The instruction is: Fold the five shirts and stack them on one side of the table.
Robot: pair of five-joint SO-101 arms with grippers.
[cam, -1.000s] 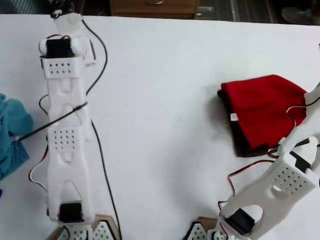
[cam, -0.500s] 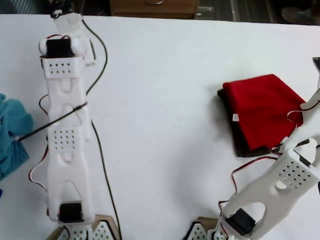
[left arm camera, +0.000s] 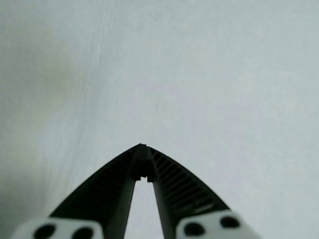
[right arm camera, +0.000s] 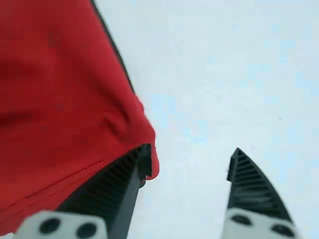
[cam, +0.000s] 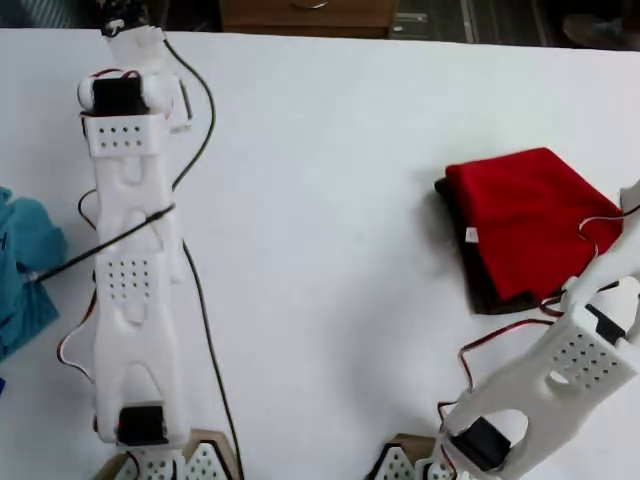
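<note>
A folded red shirt [cam: 525,220] lies on a dark folded shirt [cam: 482,296] at the right side of the white table [cam: 330,200]. My right gripper [right arm camera: 189,160] is open at the red shirt's [right arm camera: 60,84] edge. One of its fingers [right arm camera: 134,169] touches the hem, and the other stands over bare table. A crumpled teal shirt [cam: 22,270] lies at the left edge. My left arm [cam: 125,250] stretches toward the far left corner. Its gripper [left arm camera: 142,148] is shut on nothing, just above the table.
Black and red cables [cam: 205,330] trail on the table beside the left arm. The right arm [cam: 555,370] crosses the near right corner. A wooden cabinet [cam: 305,15] stands beyond the far edge. Bare table spans the middle.
The right arm shifted slightly right and then back. The red shirt's right edge settled a little. The left arm kept still.
</note>
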